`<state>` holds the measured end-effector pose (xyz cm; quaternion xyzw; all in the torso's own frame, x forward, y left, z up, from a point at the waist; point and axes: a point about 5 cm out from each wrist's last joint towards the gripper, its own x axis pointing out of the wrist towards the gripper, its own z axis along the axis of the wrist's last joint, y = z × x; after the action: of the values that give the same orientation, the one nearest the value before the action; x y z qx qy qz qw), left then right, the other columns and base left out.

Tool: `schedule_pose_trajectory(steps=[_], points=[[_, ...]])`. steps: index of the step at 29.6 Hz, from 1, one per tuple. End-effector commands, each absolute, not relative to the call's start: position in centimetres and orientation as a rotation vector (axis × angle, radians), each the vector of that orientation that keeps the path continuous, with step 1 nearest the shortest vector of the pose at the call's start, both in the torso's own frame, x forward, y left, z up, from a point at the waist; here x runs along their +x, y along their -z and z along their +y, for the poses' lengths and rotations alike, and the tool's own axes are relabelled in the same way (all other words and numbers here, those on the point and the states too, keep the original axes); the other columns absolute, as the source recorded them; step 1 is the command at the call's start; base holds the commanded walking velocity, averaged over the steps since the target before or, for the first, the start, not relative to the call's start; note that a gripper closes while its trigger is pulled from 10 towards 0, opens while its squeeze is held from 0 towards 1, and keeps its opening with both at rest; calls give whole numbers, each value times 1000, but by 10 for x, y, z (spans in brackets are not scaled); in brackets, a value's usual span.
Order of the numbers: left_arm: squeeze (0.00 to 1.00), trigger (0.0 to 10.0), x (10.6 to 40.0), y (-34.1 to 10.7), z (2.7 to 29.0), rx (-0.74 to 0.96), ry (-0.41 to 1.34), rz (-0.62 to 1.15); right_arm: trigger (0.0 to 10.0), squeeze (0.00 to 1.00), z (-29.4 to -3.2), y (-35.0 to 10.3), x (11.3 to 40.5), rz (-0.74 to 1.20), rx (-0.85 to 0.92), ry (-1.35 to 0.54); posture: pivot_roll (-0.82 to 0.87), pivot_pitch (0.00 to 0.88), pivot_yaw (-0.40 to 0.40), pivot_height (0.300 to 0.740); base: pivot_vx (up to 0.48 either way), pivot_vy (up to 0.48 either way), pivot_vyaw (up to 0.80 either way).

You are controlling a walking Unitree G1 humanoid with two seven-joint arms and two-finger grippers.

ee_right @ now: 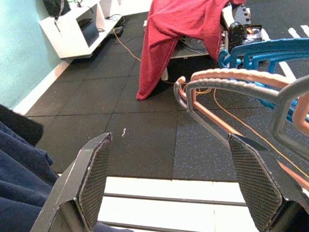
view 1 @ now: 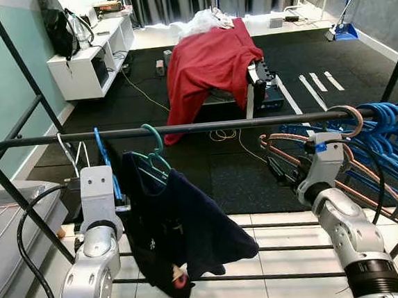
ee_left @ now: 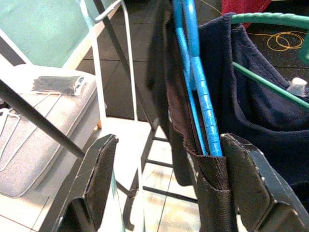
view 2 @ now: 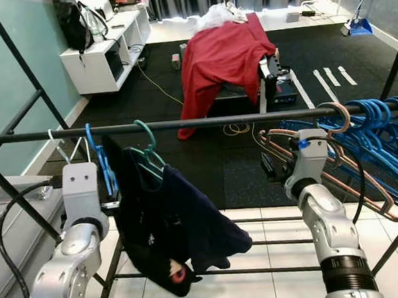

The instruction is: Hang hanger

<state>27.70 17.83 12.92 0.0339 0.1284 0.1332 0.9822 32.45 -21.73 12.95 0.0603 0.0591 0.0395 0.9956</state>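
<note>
Gaping wide, the left gripper [ee_left: 164, 188] holds nothing — its two black fingers [ee_left: 251, 183] stand either side of a blue hanger [ee_left: 195, 82] and a dark strap, which runs down against the right-hand finger without being pinched. The right gripper [ee_right: 178, 188] is just as wide open and empty, its fingers framing bare floor, with a pink hanger [ee_right: 241, 79] close ahead and above.

Further out, the rail [view 1: 204, 126] runs across in front of both arms. A green hanger [view 1: 154, 149] carrying a navy garment [view 1: 181, 227] is already hooked on it, beside the blue hanger near the left arm. A thick bunch of blue hangers [view 1: 393, 139] crowds the rail's right end.

Judging from this, the garment's hanger is hung and released — what may remain is only pulling the arms clear.
</note>
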Motion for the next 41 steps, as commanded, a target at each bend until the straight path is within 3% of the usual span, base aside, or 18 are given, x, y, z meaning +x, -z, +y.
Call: schedule_pose_trajectory(steps=[1, 12, 24, 30, 33, 37, 41], points=[[0, 0, 279, -129, 181, 75, -275, 258, 10000, 0, -216, -128, 325, 117, 129, -75, -85, 0, 40, 740, 0, 0, 0], [0, 0, 284, -132, 180, 62, -232, 237, 10000, 0, -216, -127, 325, 115, 135, -69, -88, 0, 47, 740, 0, 0, 0], [0, 0, 297, -155, 199, 5, -219, 89, 10000, 0, -215, -126, 326, 119, 136, -69, -90, 0, 50, 740, 0, 0, 0], [0, 0, 301, -189, 199, -62, -81, -63, 10000, 0, -215, -125, 325, 120, 138, -68, -93, 0, 50, 740, 0, 0, 0], [0, 0, 292, -190, 216, -9, -71, -69, 10000, 0, -215, -125, 325, 123, 141, -70, -88, 0, 52, 740, 0, 0, 0], [0, 0, 269, -166, 215, 56, -6, 1, 10000, 0, -215, -126, 325, 124, 145, -73, -81, 0, 51, 740, 0, 0, 0], [0, 0, 251, -157, 217, -6, -54, 15, 10000, 0, -217, -126, 326, 126, 145, -76, -66, 0, 40, 740, 0, 0, 0]])
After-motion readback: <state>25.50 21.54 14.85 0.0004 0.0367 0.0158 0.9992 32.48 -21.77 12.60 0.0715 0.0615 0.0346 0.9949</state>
